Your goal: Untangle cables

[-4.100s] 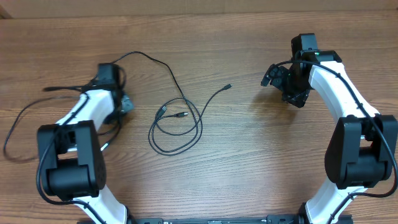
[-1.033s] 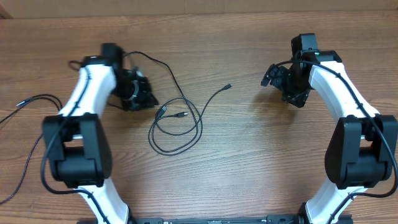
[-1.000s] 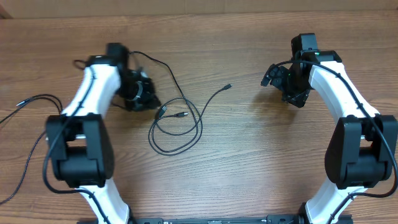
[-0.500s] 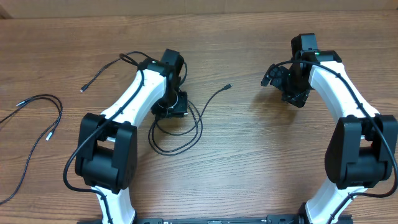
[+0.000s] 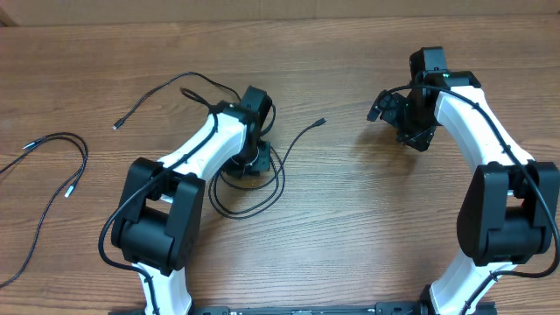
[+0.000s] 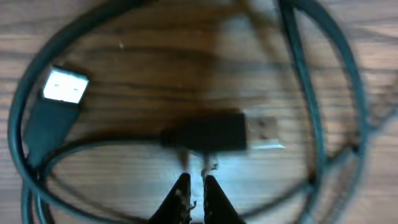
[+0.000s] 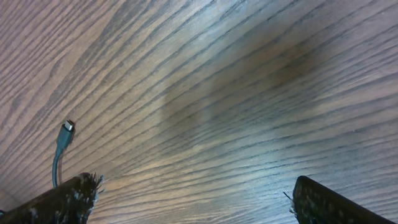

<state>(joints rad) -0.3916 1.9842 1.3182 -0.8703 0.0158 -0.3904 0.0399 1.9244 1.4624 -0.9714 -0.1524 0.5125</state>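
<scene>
Far left on the surface (image 5: 367,219): left cable (image 5: 61,136), thin and black, lies in an open curve with silver tips, well apart from everything else. Right of it is a second cable (image 5: 144,102). Its free end points down-left and the cord runs up and right behind the left arm (image 5: 206,149); cannot tell where it goes after that.

The left arm reaches to mid-surface, with the left claw (image 5: 252,162) (image 6: 194,193) down over the loop (image 5: 273,197) (image 6: 311,93), a black cord coiled in a rough circle.

Left wrist view, blurred:
- Left claw is narrow, tips nearly together, and it looks like nothing is between them.
- USB plug (image 6: 214,132) lies crosswise just ahead of the tips, black body, silver end pointing right; cannot tell if the tips touch it.
- Second plug (image 6: 56,102) sits left of it, tilted, silver end up.
- The loop rings both plugs.

Right of the loop a cord tail curves up to a small plug (image 5: 321,121) (image 7: 66,127), flat on the surface between the two arms and apart from both claws. In the right wrist view it shows at left, above one finger (image 7: 62,199).

Right claw (image 5: 385,107) (image 7: 193,199) is wide and holds nothing. It is over the surface, well apart from the loop.
</scene>
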